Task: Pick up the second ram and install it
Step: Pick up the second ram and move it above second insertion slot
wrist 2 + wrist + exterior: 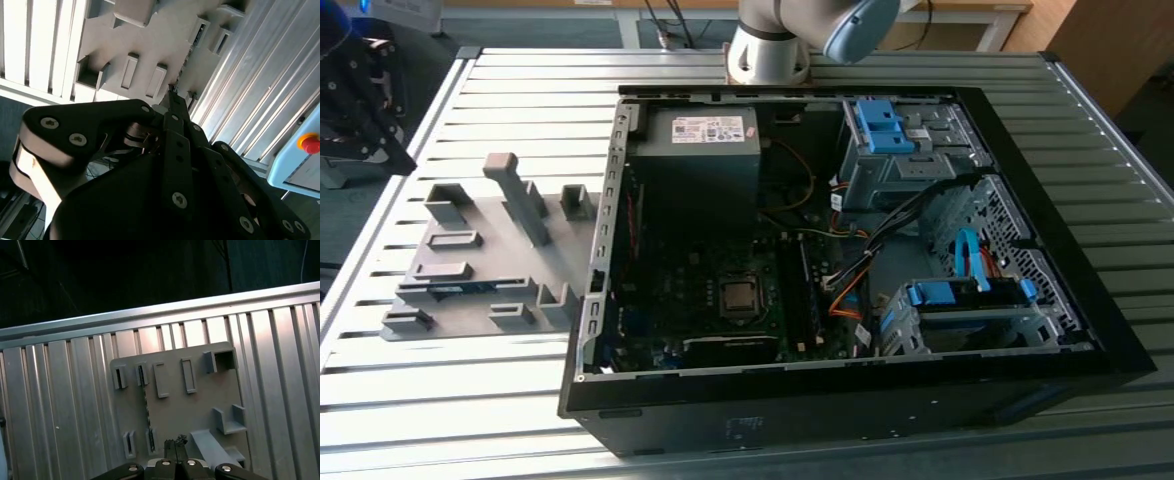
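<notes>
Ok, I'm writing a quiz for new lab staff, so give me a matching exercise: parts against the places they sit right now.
Parts:
1. second ram
2. power supply
3. CPU socket

Places:
A. middle of the motherboard
B. in a slot on the grey fixture plate, outside the case
C. case corner nearest the arm's base

Pairs: 1-B, 2-C, 3-A.

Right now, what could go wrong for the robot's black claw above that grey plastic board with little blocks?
The black gripper hangs over the grey plastic fixture plate; coming down, it might bump the raised blocks.
The slim blue-green ram strip sits low among those blocks, so a grab could slip.
Loose cables lie inside the open black computer case and could snag the strip.
</notes>
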Robot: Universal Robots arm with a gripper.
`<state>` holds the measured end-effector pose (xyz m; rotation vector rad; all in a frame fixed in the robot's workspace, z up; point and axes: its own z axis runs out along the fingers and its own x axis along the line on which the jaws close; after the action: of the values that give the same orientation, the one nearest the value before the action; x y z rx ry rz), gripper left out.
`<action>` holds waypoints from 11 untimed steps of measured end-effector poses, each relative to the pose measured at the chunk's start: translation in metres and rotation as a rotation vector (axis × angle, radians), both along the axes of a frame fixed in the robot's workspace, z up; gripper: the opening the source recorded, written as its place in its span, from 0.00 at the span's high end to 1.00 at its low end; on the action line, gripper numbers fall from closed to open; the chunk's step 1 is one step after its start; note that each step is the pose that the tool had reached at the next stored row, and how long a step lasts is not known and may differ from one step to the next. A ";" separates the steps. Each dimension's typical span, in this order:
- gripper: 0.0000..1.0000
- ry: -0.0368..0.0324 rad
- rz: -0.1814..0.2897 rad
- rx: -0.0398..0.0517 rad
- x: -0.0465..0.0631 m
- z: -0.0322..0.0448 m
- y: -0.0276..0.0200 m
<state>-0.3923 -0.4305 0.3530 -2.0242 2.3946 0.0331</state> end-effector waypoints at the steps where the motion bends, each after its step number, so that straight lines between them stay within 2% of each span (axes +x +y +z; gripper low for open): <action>1: 0.89 -0.0003 0.000 0.0001 0.000 -0.0009 0.0000; 7: 0.89 -0.0004 0.007 -0.0001 -0.001 -0.0051 -0.0002; 9: 0.89 -0.0009 0.024 -0.0001 -0.001 -0.0061 -0.0005; 10: 0.83 -0.0012 0.037 -0.0001 -0.001 -0.0067 -0.0006; 11: 0.83 -0.0014 0.048 0.0000 -0.001 -0.0072 -0.0007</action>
<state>-0.3928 -0.4312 0.3458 -2.0806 2.3450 0.0320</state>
